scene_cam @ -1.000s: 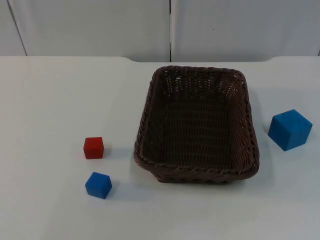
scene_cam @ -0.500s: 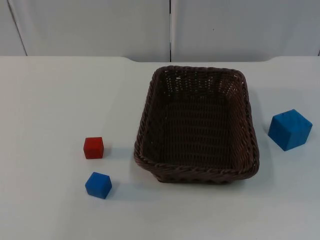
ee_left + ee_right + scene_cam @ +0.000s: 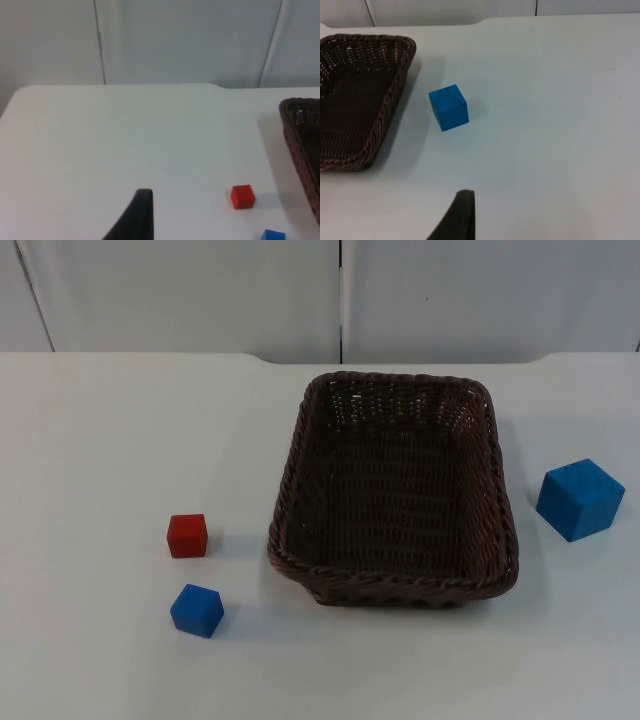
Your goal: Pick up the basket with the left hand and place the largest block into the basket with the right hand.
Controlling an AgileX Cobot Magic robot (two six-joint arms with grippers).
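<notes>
A dark brown woven basket (image 3: 395,490) stands empty in the middle of the table. The largest block, a blue cube (image 3: 580,500), rests on the table just right of the basket. It appears again in the right wrist view as the blue cube (image 3: 449,107) beside the basket (image 3: 360,100). My right gripper (image 3: 460,215) hovers over bare table, some way short of that cube. My left gripper (image 3: 135,217) hangs above the table's left side, well away from the basket rim (image 3: 300,135). Neither gripper touches anything.
A small red cube (image 3: 187,535) and a small blue cube (image 3: 197,610) lie left of the basket. The left wrist view also catches the red cube (image 3: 243,196) and the small blue cube (image 3: 273,235). A grey partition wall (image 3: 340,295) closes the table's far edge.
</notes>
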